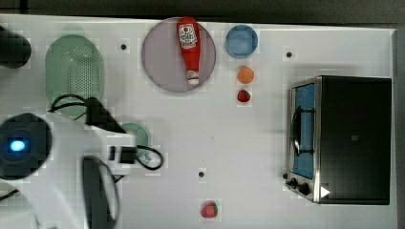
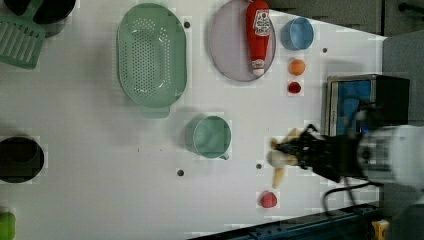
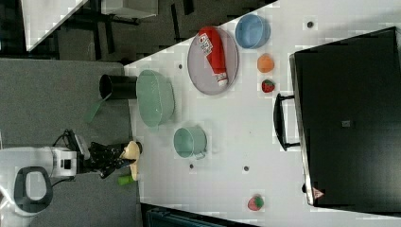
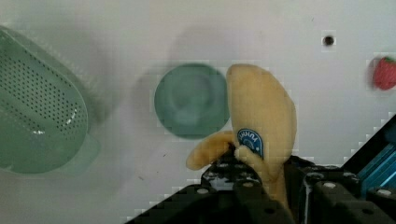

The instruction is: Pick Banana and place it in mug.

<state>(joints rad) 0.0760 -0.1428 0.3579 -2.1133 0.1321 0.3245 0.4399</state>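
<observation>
While the banana [image 4: 264, 126] sits pinched in your gripper [image 4: 252, 172], note that it hangs clear of the table: in the wrist view the pale yellow fruit with its blue sticker juts out from the black jaws, which are closed most of the way onto it. Left view puts the banana [image 2: 282, 159] at the tip of the black gripper [image 2: 300, 152], above the white table [image 2: 100, 125] and to the left view's right of the mug [image 2: 211, 136]. Right view has the banana [image 3: 131, 153] off the table's edge as that camera sees it, apart from the mug [image 3: 188, 142].

Mug: teal-green, upright, open mouth up, handle on the side. In the wrist view the mug [image 4: 191, 100] lies just beside the banana's tip. In the top view the mug [image 1: 138, 133] is partly covered by the arm.

Around it, left view:
- pale green perforated basket [image 2: 151, 55], near the mug
- grey plate [image 2: 230, 45] with a red ketchup bottle [image 2: 258, 32] lying on it
- blue cup [image 2: 297, 34], orange ball [image 2: 297, 67] and a strawberry [image 2: 294, 87] in a row
- second strawberry [image 2: 268, 200] near the table's front edge
- toaster oven [image 1: 344, 138] on the top view's right
</observation>
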